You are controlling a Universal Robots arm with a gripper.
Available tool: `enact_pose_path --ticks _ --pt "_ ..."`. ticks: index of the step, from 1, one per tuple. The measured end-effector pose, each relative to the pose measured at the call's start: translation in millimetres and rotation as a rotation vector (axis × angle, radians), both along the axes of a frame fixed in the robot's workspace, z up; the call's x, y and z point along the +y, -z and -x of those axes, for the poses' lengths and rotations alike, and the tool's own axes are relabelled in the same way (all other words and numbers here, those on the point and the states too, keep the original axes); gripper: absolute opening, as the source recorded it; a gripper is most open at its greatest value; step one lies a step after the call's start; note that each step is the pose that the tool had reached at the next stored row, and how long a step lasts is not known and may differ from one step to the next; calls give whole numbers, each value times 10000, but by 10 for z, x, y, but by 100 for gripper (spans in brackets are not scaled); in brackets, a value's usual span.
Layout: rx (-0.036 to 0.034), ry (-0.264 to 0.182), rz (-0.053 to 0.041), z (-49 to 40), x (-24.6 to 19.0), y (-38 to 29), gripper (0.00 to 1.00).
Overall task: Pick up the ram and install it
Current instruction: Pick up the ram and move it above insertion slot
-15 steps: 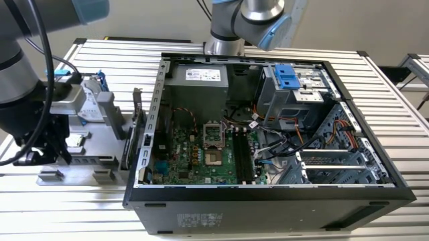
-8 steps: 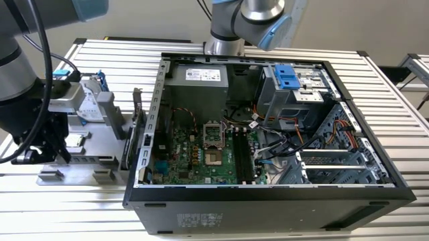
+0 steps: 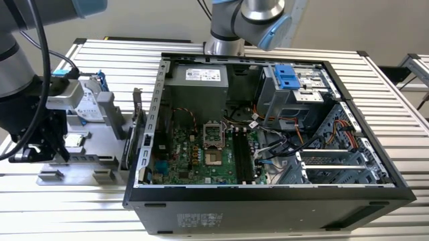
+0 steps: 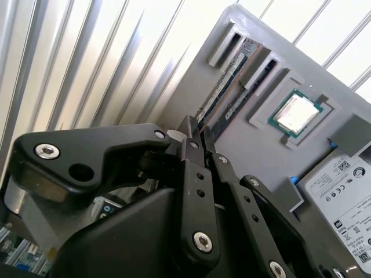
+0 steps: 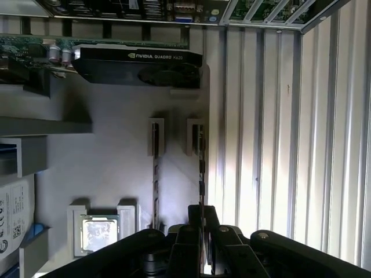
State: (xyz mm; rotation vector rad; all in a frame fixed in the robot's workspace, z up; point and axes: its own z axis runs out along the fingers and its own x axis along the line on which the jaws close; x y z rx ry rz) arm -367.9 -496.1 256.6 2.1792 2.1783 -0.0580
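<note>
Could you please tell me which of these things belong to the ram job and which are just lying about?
Job:
end effector
ram at it
motherboard slots

Lying about:
other ram stick
processor
hard drive
graphics card

Slim ram (image 5: pixel 201 165) — on edge in gripper

A second dark memory stick (image 5: pixel 155 174) is standing just beside the slim, long ram (image 5: pixel 201 171) that the gripper (image 5: pixel 202 213) is pinching, narrowing that side; the ribbed metal counter (image 5: pixel 278 145) on the other side is lying open.
</note>
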Motion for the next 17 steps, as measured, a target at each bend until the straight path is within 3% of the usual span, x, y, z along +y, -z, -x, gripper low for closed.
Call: enact_pose_path --ticks 17 --pt "0 1 0 0 0 -105 0"
